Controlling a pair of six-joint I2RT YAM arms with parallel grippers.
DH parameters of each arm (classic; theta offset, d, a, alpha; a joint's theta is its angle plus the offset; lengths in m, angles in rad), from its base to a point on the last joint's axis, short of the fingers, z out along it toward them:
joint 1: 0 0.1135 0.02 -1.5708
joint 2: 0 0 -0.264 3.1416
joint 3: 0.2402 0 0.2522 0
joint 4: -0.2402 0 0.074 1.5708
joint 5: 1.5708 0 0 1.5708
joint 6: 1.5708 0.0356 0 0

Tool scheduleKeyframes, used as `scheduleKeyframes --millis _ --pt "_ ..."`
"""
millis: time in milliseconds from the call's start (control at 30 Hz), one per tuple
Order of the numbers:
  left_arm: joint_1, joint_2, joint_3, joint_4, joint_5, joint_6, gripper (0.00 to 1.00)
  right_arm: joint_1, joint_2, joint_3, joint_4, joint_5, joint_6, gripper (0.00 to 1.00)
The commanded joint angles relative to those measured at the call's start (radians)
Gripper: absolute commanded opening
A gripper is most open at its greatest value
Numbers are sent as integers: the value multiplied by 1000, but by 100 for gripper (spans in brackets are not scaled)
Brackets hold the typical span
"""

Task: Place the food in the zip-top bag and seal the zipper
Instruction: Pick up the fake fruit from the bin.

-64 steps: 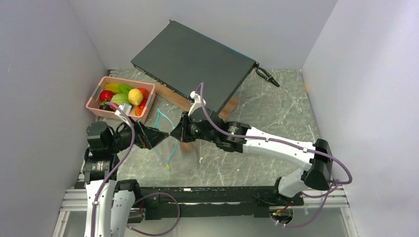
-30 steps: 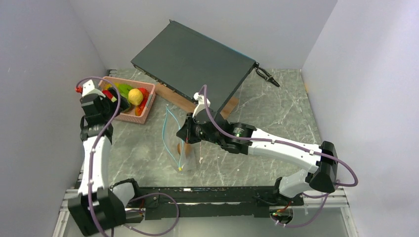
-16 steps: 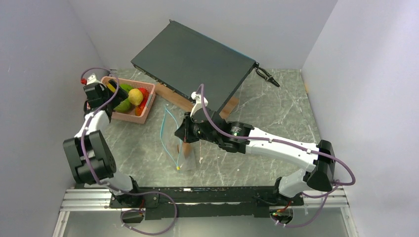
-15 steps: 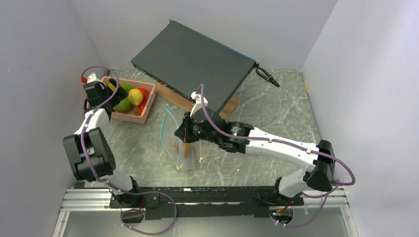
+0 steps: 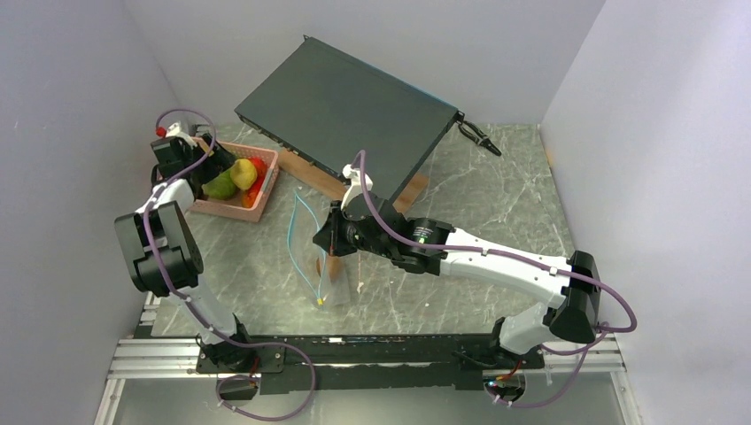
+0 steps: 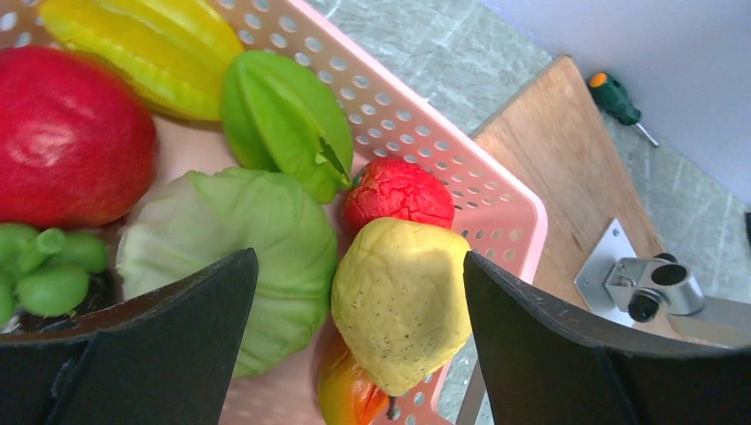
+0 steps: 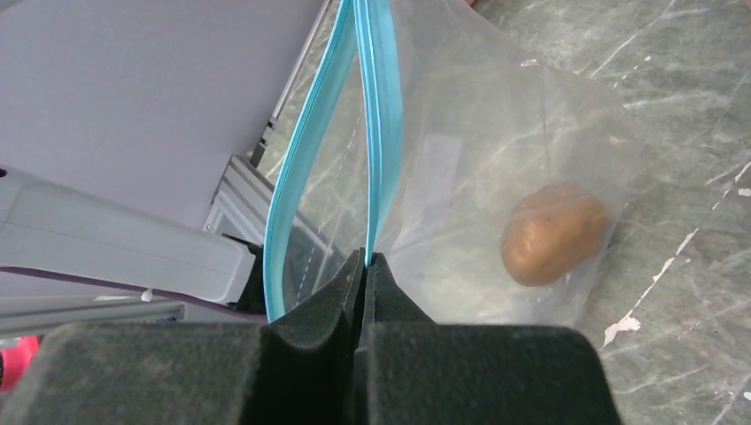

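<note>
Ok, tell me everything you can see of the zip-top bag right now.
The zip-top bag is clear, crinkly plastic with a teal zipper along its mouth and a small yellow end. The mouth is open: the two teal strips bow apart. The right gripper is shut on one strip, holding that edge up, while the bag's body rests on the marbled table. One brown, potato-like food piece lies inside near the bottom.
</note>
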Motion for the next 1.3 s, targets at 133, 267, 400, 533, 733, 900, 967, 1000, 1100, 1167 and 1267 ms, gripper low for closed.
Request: scheduleKeyframes --millis 133,267,400,533,733,900,967,1000,1100,1167,1267 --pt "-36 60 53 -3 154 20 90 4 -14 26 15 8 22 0" --pt "-53 52 60 -31 115 42 82 5 -9 25 19 0 30 0" --pt "-69 64 83 -73 78 79 78 5 -8 25 17 -5 33 0" --pt "-94 95 115 -130 70 114 83 4 -7 25 19 -4 35 0" --pt "-110 116 123 -139 80 115 82 5 -7 21 19 -8 39 0" --pt "-112 109 128 -155 92 98 71 5 -7 19 22 -6 40 0" --pt "-112 101 131 -175 71 94 65 5 -4 20 19 0 40 0" --pt "-112 95 131 -183 64 94 62 5 -2 20 19 0 39 0" --pt "-111 66 137 -211 48 100 56 5 2 20 17 2 37 0" --pt "-110 33 142 -234 31 109 52 4 2 20 15 8 34 0" --pt "-110 -47 118 -265 -33 116 48 5 4 19 11 10 31 0"
